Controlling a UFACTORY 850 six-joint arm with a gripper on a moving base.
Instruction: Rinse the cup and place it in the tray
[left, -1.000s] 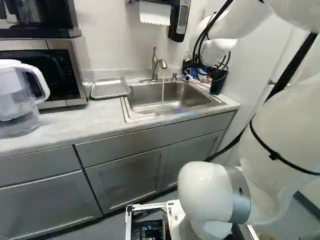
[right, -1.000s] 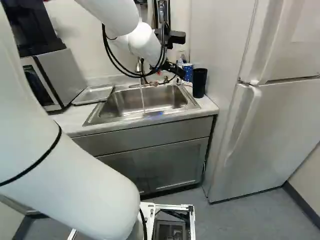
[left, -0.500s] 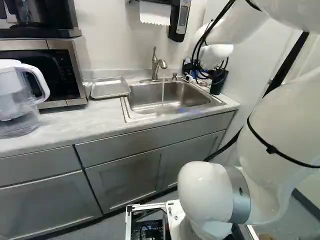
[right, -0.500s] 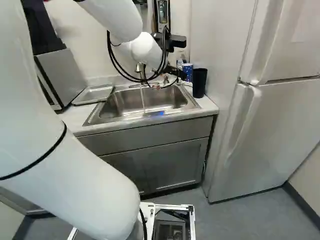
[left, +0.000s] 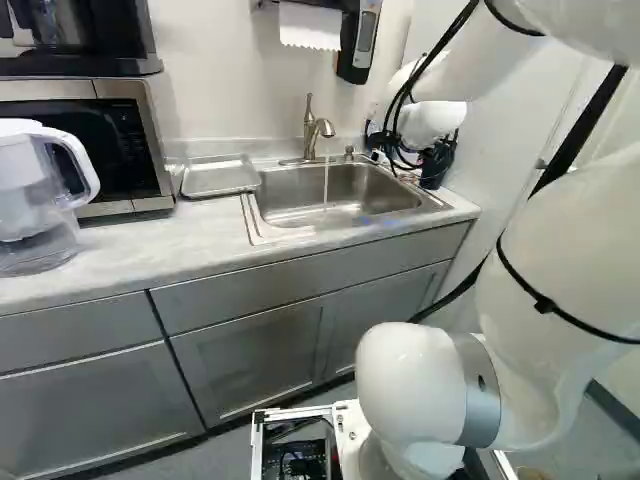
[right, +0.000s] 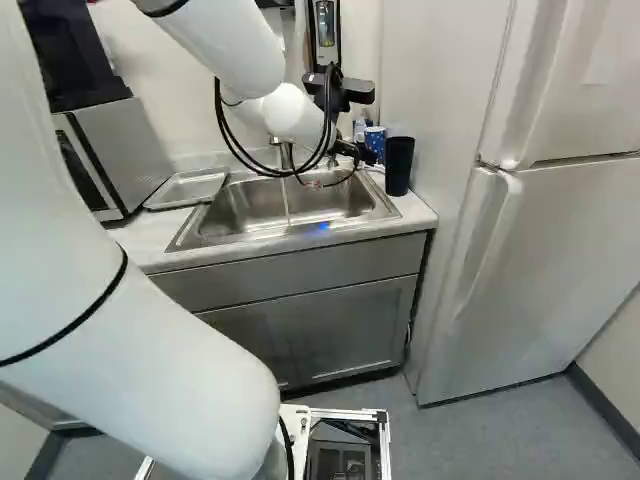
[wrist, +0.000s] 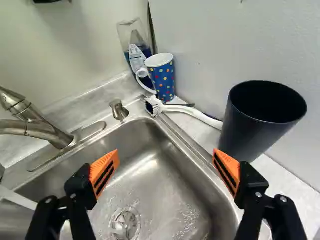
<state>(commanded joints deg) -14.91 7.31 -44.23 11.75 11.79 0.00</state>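
Black cup on counter between sink and wall; tool spread wide; tray beside microwave; fridge near.

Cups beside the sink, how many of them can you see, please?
2. The blue dotted mug stands in the corner before a bottle; the black cup stands beside the sink, by the brush's handle end. A small one could hide behind them.

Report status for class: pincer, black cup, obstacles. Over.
Pincer open, empty. Black cup upright on counter, ungripped. Brush close beside it, possibly in the way; tap running.
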